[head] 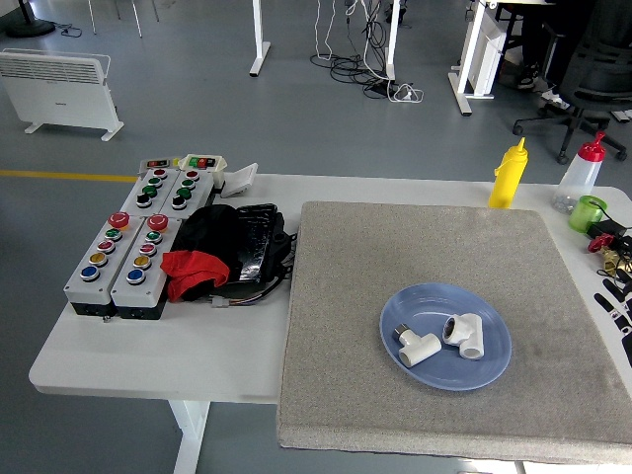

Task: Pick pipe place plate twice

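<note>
A blue plate [494,367] sits on the grey mat [395,257] right of the middle. Two white pipe fittings lie in it: one [418,348] at the left and one [463,334] at the right, close together. My right hand [620,299] shows only as black fingertips at the right edge of the picture, well right of the plate and holding nothing. My left arm is out of view.
Four grey button boxes [128,247] and a black-and-red bundle [222,252] lie on the left of the white table [148,346]. A yellow bottle [509,174], a red-capped clear bottle [581,174], a green cup [589,211] and small red and brass parts [607,252] stand at the back right.
</note>
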`<state>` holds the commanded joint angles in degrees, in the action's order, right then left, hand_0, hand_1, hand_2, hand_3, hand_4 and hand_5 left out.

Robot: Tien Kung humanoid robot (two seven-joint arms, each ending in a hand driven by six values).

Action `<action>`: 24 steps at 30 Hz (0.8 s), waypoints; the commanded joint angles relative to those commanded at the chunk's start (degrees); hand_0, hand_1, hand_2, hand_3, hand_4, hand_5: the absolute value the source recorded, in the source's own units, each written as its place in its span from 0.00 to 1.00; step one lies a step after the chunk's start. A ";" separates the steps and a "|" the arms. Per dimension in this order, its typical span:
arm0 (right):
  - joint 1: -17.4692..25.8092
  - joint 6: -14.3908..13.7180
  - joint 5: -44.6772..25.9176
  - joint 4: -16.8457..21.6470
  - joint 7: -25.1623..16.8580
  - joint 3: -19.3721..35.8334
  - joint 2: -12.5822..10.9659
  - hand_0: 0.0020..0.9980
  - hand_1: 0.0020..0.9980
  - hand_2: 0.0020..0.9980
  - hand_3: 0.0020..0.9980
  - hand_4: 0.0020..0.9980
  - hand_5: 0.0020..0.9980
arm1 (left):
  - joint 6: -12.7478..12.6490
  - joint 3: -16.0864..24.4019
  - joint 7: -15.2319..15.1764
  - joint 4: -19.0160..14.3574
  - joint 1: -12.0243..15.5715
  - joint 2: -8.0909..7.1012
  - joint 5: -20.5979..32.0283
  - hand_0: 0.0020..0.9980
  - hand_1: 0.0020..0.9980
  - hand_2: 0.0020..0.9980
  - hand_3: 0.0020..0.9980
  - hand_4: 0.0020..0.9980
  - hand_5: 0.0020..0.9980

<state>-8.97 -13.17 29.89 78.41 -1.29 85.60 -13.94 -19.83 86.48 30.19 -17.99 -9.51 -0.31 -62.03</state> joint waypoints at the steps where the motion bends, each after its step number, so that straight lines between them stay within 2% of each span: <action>1: 0.16 0.03 0.02 0.05 0.02 0.15 -0.05 0.79 0.77 0.82 0.82 0.45 0.32 | -0.02 -0.03 -0.03 0.01 -0.04 -0.01 0.08 0.73 0.69 0.69 0.73 0.40 1.00; 24: 1.78 0.51 0.07 0.12 -0.46 2.50 -0.01 0.79 0.76 0.82 0.82 0.46 0.36 | 0.04 -0.30 -0.49 0.22 -1.11 -0.02 0.60 0.73 0.69 0.69 0.73 0.40 1.00</action>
<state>-7.19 -12.66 29.96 78.53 -1.75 88.10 -13.95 -19.79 86.18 29.71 -17.77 -10.63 -0.33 -61.44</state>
